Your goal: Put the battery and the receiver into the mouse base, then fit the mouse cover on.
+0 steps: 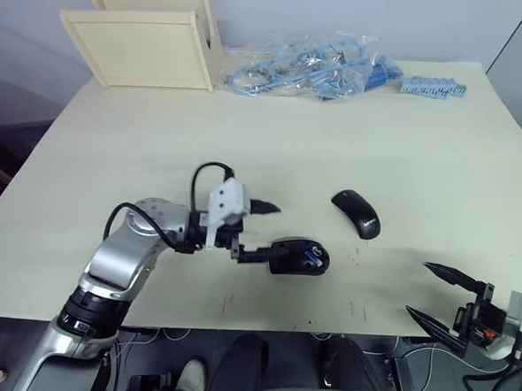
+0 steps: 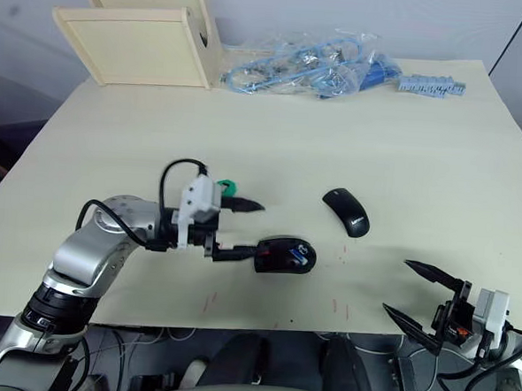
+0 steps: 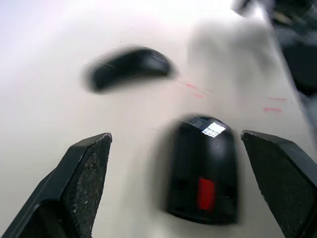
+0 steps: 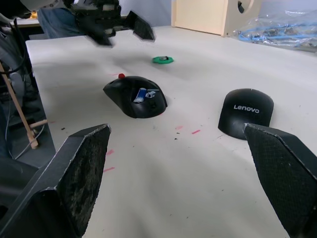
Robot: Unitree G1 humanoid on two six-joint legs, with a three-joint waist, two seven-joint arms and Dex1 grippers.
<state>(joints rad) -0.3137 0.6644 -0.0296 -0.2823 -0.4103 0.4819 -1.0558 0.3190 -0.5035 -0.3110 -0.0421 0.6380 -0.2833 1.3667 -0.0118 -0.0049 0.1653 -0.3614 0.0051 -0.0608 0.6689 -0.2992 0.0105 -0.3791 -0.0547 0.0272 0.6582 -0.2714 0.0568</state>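
Observation:
The black mouse base lies near the table's front, its open inside facing up. A blue-and-silver battery sits inside it, and a red patch shows in the left wrist view. The receiver is too small to make out. My left gripper is open just left of the base, its nearer fingertip close to the base's end. The glossy mouse cover rests to the right of and behind the base. At the front right edge my right gripper is open and holds nothing.
A round green disc lies behind my left gripper. One wooden box stands at the back left. A plastic bag of blue cables and a blue strip of parts lie at the back.

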